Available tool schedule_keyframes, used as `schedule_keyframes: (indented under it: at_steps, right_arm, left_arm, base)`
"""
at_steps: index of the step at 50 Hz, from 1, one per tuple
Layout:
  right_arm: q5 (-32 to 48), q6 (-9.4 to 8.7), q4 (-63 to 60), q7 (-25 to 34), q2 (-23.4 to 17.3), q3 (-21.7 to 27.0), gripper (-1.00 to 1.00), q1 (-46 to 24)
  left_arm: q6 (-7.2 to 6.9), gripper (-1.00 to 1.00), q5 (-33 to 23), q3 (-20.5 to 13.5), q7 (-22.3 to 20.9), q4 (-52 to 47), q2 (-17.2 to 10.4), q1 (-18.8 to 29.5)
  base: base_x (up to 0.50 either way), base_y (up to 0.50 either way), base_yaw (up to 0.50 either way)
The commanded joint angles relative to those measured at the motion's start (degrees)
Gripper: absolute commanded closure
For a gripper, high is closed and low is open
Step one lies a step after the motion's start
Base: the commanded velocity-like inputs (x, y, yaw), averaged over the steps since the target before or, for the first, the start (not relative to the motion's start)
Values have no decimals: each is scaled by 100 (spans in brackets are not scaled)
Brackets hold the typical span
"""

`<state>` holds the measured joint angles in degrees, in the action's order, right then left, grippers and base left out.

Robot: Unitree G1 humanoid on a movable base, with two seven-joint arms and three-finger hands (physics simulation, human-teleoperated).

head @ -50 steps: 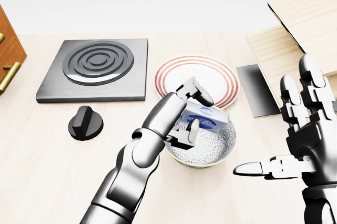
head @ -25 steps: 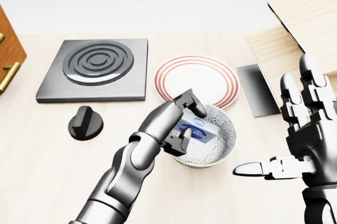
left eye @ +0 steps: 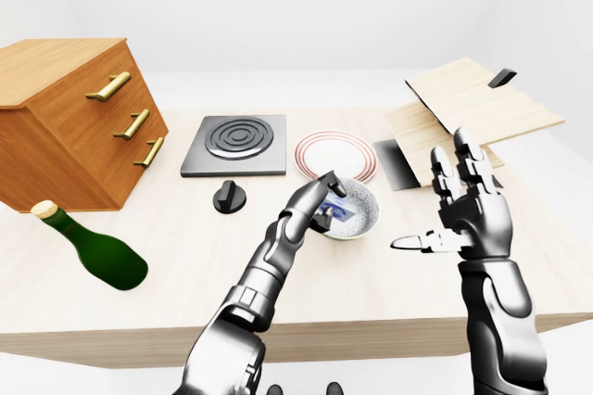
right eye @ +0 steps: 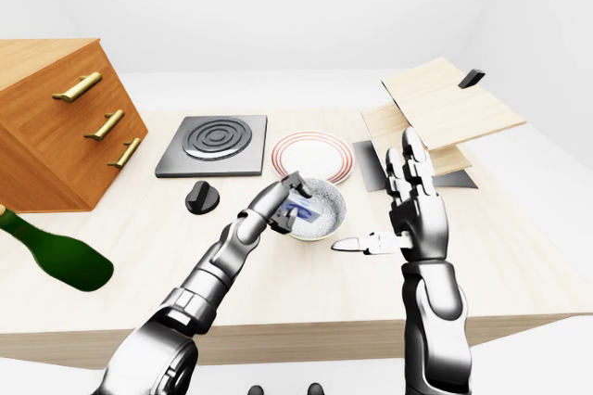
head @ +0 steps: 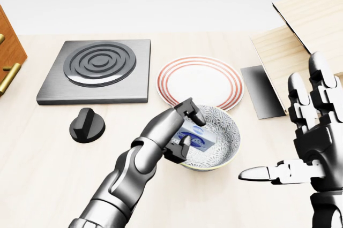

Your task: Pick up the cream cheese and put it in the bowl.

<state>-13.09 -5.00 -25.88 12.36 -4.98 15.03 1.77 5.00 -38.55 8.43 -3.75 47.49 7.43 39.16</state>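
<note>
Inside the bowl (head: 214,139), toward its left wall in the head view, sits the cream cheese (head: 195,137), a small blue-and-white box lying tilted below the rim. Left hand (head: 181,130) reaches over the rim; fingers (head: 191,111) above and thumb below close round the box. Grip reads as not yet released, so the box is probably held low to limit any drop or bounce. Judged stage: placement nearly done, release pending.

Right hand (head: 313,137) stands upright to the right of the bowl, well apart from it, fingers spread, thumb pointing left, holding nothing. Likely parked clear of the work.

Count on the table (left eye: 185,256):
- one bowl, one cream cheese
- one red-ringed plate (head: 214,78), just above the bowl, rims near
- one stove plate (head: 96,70), one black knob (head: 87,125)
- one drawer cabinet (left eye: 69,117), three brass handles
- one green bottle (left eye: 97,251), standing upright
- wooden boards (left eye: 473,108) at upper right, number unclear
</note>
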Motion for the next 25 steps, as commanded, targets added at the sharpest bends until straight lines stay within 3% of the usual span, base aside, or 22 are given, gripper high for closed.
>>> schedule_keyframes:
  at_steps: [1, 10, 11, 14, 15, 16, 17, 18, 25]
  right_arm:
    - [-8, 0, -89, 18, 14, 9, -100, 31]
    - [-5, 0, -126, 27, 18, 11, -100, 34]
    - [-9, 0, -141, 28, 18, 11, -100, 36]
    - [-9, 0, -147, 32, 23, 11, -100, 42]
    - [-7, 0, -149, 33, 23, 10, -100, 43]
    - [-6, 0, -149, 37, 23, 10, -100, 44]
    - [-2, 0, -135, 36, 26, 10, -100, 41]
    - [-4, 0, -130, 41, 28, 8, -100, 43]
    - [24, 0, -90, 48, 35, -14, -100, 46]
  left_arm:
    - [0, 100, 126, -106, 130, 195, -2, 173]
    - [0, 100, 133, -120, 180, 284, -8, 240]
    - [0, 73, 140, -126, 181, 290, -9, 254]
    - [0, 49, 135, -124, 188, 272, -8, 258]
    - [0, 12, 132, -122, 193, 266, -8, 257]
    - [0, -55, 126, -120, 196, 248, -6, 255]
    - [0, -68, 129, -120, 179, 216, -2, 249]
    - [0, -100, 124, -117, 185, 200, -3, 244]
    - [0, -100, 152, -144, 185, 130, -10, 290]
  base:
    - [0, 0, 0]
    - [0, 0, 0]
    - [0, 0, 0]
    - [0, 0, 0]
    - [0, 0, 0]
    - [0, 0, 0]
    - [0, 0, 0]
    - [0, 0, 0]
    - [0, 0, 0]
